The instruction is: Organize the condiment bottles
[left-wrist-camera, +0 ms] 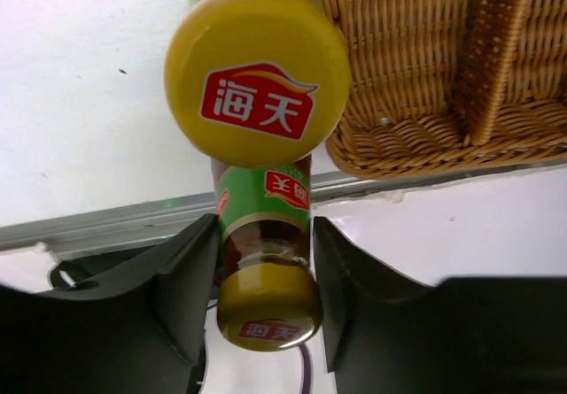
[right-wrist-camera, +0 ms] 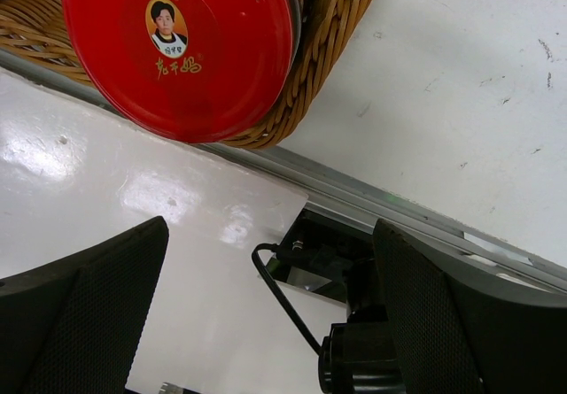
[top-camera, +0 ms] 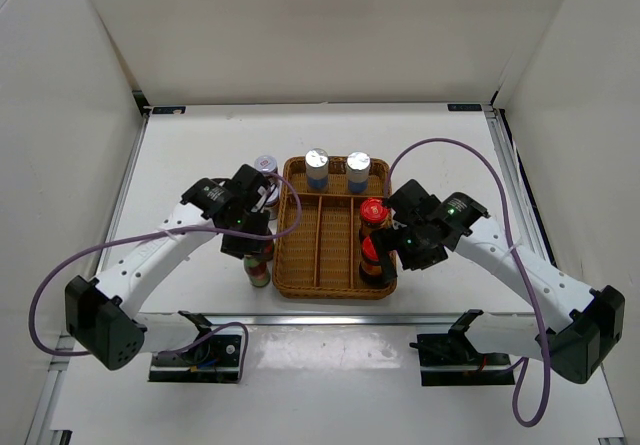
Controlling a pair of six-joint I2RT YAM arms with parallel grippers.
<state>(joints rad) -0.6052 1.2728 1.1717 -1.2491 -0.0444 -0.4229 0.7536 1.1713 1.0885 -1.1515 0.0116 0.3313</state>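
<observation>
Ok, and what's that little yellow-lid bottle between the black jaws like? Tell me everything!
It's a slim yellow-capped bottle: the cap carries a red logo, the neck looks brownish and see-through, the label is green with a red badge. It seems to stand upright on the white table, just outside the wicker tray's left side. The left gripper's black jaws press both its sides below the cap. Its twin stands right beside it; whether they touch is unclear.
</observation>
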